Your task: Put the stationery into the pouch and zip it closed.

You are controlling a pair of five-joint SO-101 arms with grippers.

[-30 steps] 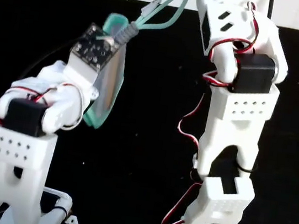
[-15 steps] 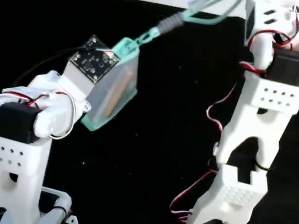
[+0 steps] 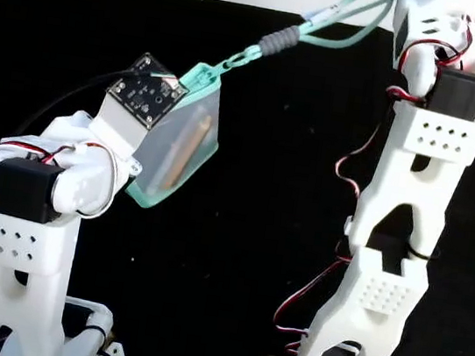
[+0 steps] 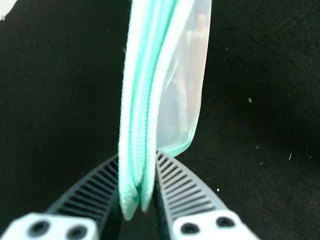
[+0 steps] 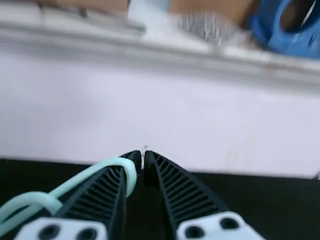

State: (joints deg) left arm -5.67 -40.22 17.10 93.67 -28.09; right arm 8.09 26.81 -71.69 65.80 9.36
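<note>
Nearest us, the left gripper (image 4: 137,157) has its jaws pinching the near end of the pouch (image 3: 180,148), clamped on the mint ribbed zip edge (image 4: 137,100). So the pouch sits in that gripper, held over the black table (image 3: 235,257). We can't tell if its lower corner touches the cloth. Inside the pouch, through the clear side, we see stationery (image 3: 194,141), a brownish pencil-like stick plus a pale pen, lying along the pouch's length. Packing looks done by our read. The two zip bands lie pressed together near the left jaws. We can't tell if the far end is fully shut, so finishing or confirming the zip is what's left. The pouch's long axis runs from the clamped end up to its far corner, tilted, with that corner pointing at the right arm (image 3: 416,168). From the far corner a mint cord (image 3: 279,40) with a grey sleeve stretches straight away from the pouch. Farthest from the pouch, the right gripper (image 5: 142,156) has jaws nearly pressed together, nipping the cord's loop (image 5: 75,185).
</note>
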